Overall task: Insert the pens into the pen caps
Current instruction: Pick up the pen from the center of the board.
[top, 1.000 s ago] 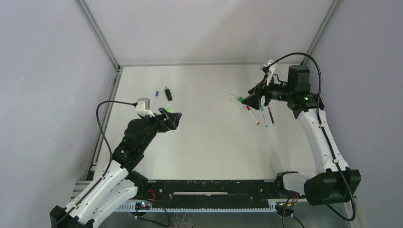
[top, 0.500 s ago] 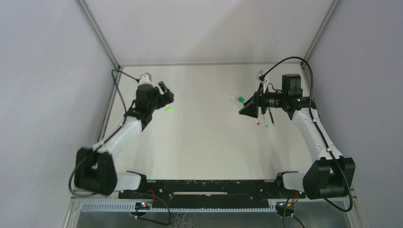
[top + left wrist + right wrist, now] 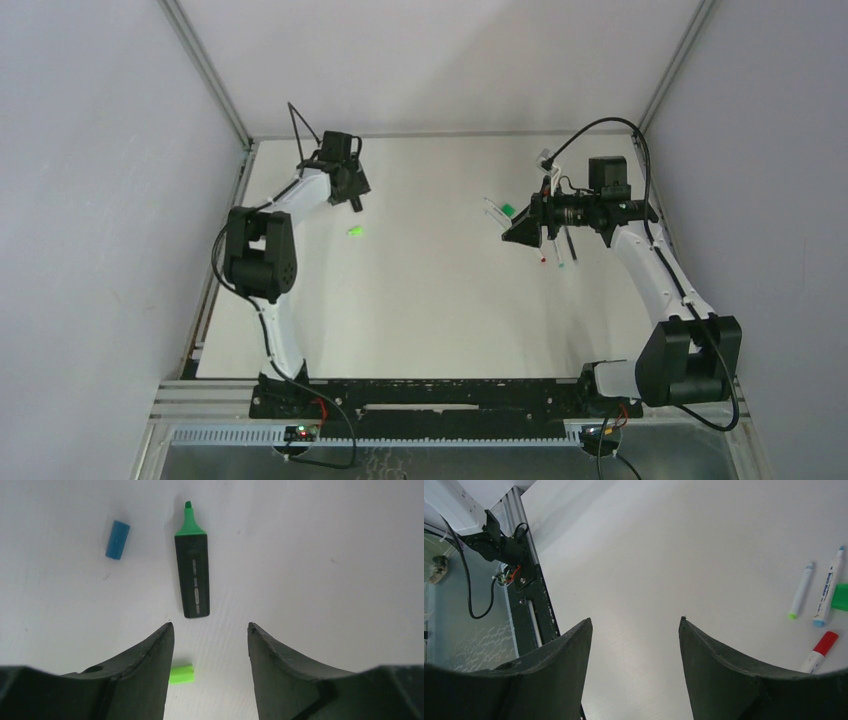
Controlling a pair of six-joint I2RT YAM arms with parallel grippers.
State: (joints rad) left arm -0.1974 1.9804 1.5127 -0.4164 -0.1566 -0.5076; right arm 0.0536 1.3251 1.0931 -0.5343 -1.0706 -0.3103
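**Green-tipped marker (image 3: 192, 575) ahead of left tool (image 3: 210, 627)**

Left tool's jaws apart, empty. Marker flat on desk (image 3: 325, 555); green cap (image 3: 181, 674) by one finger, blue cap (image 3: 117, 540) farther off. Right tool (image 3: 634, 622) apart, empty, near pens (image 3: 801, 590). Best: centre over barrel, grip mid-body, leave tip clear.

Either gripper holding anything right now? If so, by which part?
Neither: left gripper open, black highlighter lying untouched just beyond its fingertips; right gripper open, nothing between its fingers.

Red-ended pen (image 3: 822, 646) — barrel mostly out of view
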